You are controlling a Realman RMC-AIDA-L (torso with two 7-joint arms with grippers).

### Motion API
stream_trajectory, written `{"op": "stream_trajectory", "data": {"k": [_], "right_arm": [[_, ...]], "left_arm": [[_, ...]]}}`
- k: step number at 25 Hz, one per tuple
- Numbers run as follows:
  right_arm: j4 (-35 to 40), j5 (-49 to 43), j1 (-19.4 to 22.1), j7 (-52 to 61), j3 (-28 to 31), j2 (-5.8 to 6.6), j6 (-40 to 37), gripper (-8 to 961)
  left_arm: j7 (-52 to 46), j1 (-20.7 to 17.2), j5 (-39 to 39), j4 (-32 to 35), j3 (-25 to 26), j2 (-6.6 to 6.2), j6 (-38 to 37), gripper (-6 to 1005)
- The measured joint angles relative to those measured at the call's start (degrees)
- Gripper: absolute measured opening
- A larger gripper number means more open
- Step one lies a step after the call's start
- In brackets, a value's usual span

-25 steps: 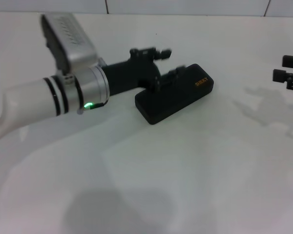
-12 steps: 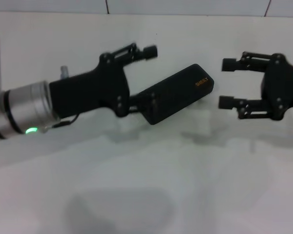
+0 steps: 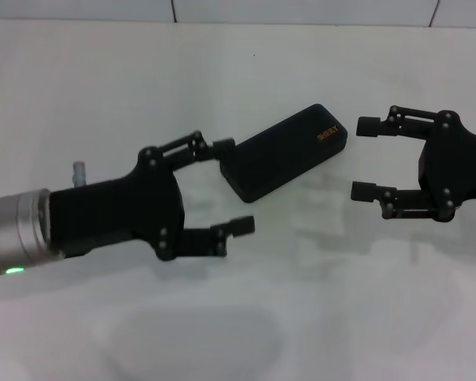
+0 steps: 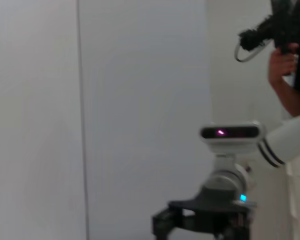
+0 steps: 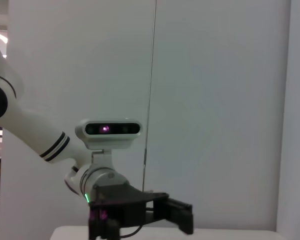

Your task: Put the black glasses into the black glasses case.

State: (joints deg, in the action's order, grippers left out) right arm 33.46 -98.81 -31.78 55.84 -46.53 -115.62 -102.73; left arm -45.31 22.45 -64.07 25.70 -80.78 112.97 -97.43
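Even, bright light falls on the white worktop (image 3: 246, 317) in the head view, leaving only soft, pale shadows beneath the left hand (image 3: 226, 186) and right hand (image 3: 363, 157). A broad, faint grey shadow pools at the near edge. Both hands look slightly soft. The matte black glasses case (image 3: 285, 152) shows no glare. The wrist views are softer, with flat light on plain walls.

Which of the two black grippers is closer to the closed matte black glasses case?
The left gripper: its upper finger reaches the near end of the black glasses case. The right gripper stands clear of the case's logo end.
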Motion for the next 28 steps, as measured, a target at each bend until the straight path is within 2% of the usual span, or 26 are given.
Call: {"op": "stream_trajectory", "data": {"k": [5, 28], "right_arm": [[-0.13, -0.15, 0.1, -0.1, -0.87, -0.18, 0.06, 761], [-2.26, -0.03, -0.21, -2.83, -1.72, -0.23, 2.4, 759]], "left_arm": [[-0.05, 0.35, -3.86, 0.15, 0.02, -0.3, -0.96, 888], [0.58, -1.84, -4.82, 1.54, 2.03, -0.99, -1.49, 888]]}}
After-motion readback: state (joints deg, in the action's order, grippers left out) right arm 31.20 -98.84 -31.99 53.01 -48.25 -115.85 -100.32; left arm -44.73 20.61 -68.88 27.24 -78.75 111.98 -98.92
